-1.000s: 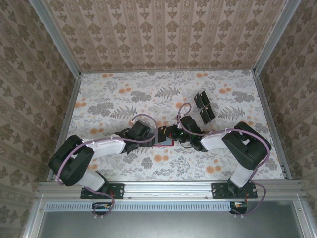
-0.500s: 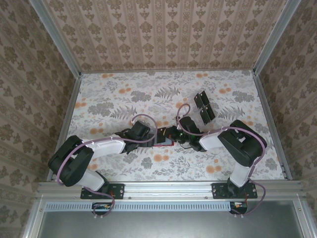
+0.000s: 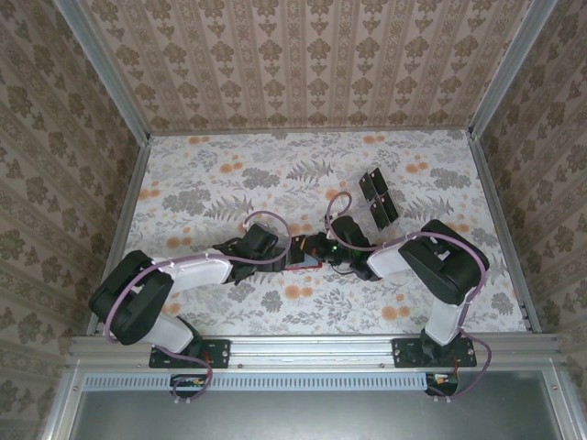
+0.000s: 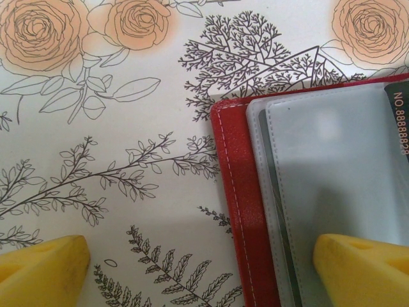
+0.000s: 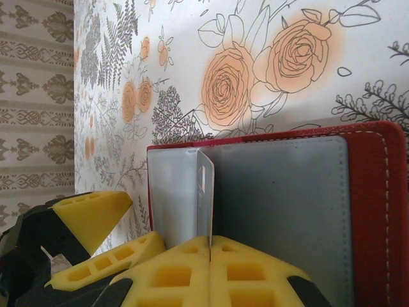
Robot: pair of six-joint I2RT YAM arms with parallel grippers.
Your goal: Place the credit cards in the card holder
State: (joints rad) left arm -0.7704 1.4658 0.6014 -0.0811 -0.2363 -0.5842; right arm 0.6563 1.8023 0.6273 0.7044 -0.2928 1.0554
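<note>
Overhead, we are sliding a black card into the red card holder (image 3: 301,263) mid-worktop, with spare credit cards (image 3: 378,196) lying well apart. Left wrist: our left end effector (image 4: 201,268) is gaping wide, straddling its edge. Right wrist: our right end effector (image 5: 209,252) is pinching a credit card, putting it into the sleeve, and pushing it further in and letting go probably comes next.

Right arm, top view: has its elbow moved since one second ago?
Yes. The right arm's elbow has shifted left, away from the table's right rail.

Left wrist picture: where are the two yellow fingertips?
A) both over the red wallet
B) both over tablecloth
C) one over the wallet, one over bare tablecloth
C: the open left gripper has one fingertip over the card holder, one over the tablecloth.
</note>
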